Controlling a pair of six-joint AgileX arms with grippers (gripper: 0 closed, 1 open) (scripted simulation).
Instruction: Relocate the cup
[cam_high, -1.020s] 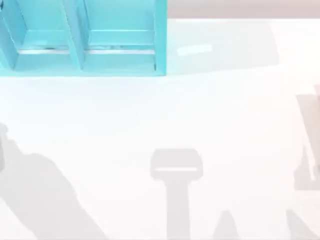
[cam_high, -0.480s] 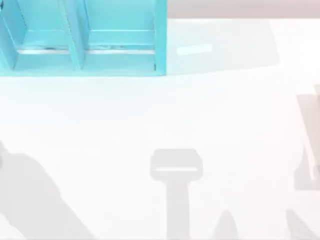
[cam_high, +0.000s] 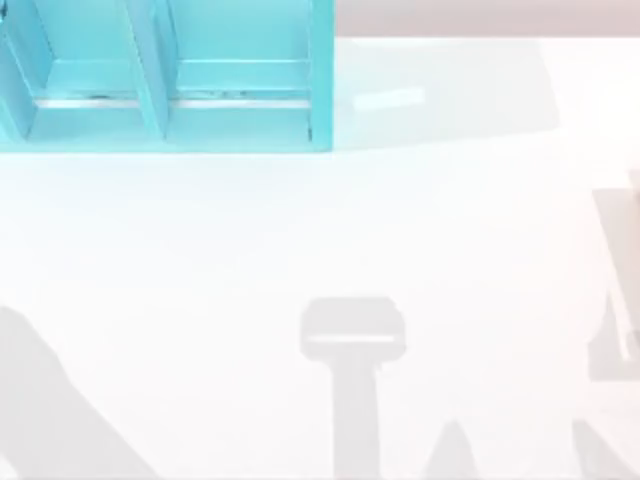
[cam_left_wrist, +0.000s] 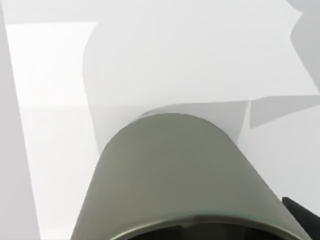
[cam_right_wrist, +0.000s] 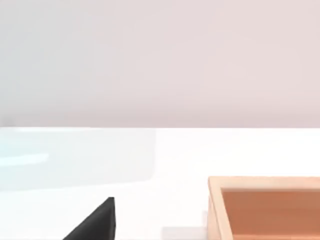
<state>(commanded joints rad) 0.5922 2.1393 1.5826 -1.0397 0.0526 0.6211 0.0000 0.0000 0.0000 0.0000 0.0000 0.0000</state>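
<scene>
Close against the left wrist camera, low in its frame, the grey cup (cam_left_wrist: 175, 170) sits right at the left claw above the white surface (cam_high: 300, 230), though whether the claw grips it cannot be told, with a blue shelf (cam_high: 165, 90) in the top view's upper left.

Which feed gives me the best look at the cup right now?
The left wrist view: the cup sits close to that camera, its grey-green wall and part of its rim visible above the white table. The top view gives the teal shelf and shadows on the table, the right wrist view a wooden box; neither helps with the cup.
</scene>
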